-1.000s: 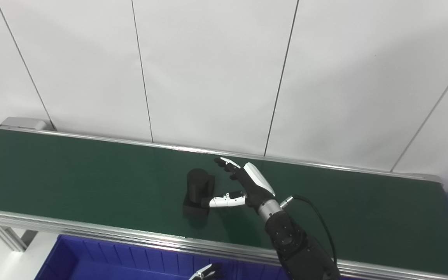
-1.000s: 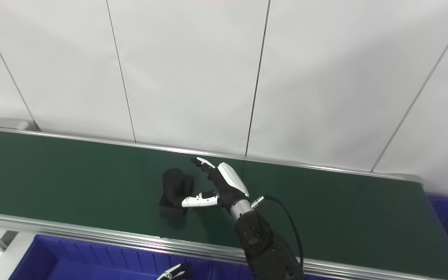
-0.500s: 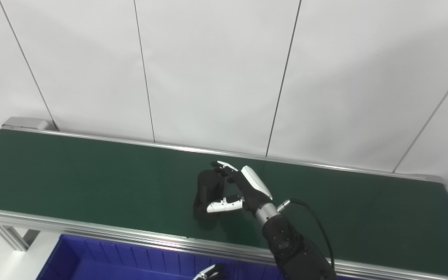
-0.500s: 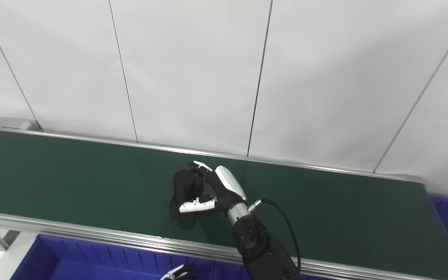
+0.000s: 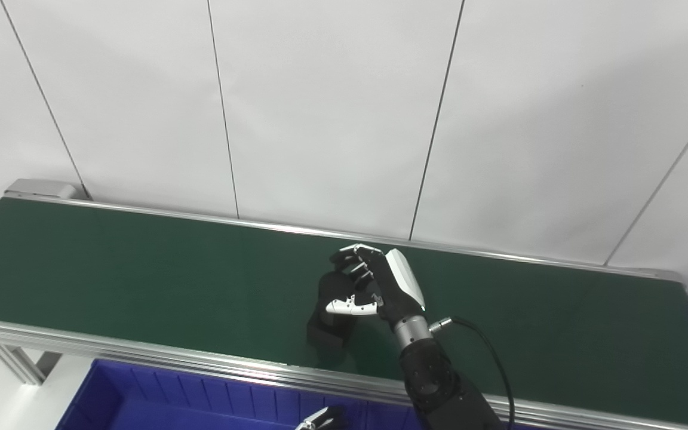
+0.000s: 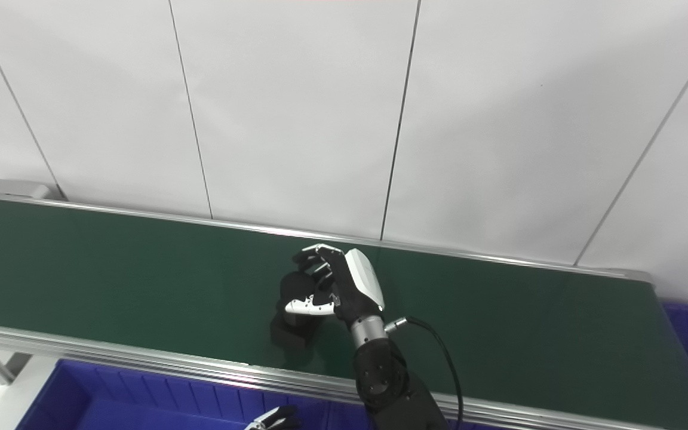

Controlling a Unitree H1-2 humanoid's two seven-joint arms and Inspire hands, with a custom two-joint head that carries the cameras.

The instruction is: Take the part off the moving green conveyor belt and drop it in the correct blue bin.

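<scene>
Right hand (image 5: 374, 286) curled around black part (image 5: 331, 301) on belt (image 5: 141, 280); left hand (image 5: 319, 419) barely visible, state unclear.

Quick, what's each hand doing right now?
Left hand: only its fingertips show at the bottom edge; cannot tell.
Right hand: shut on the black part.

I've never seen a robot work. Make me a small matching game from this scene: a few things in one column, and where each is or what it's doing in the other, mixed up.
Things:
1. black part
2. right hand
3. left hand
4. blue bin

Places or states:
A. only its tip shows at the picture's bottom edge
B. below the belt's near rail
C. on the green belt, in a grip
D. over the belt, fingers curled around something

Pairs: 1-C, 2-D, 3-A, 4-B
</scene>
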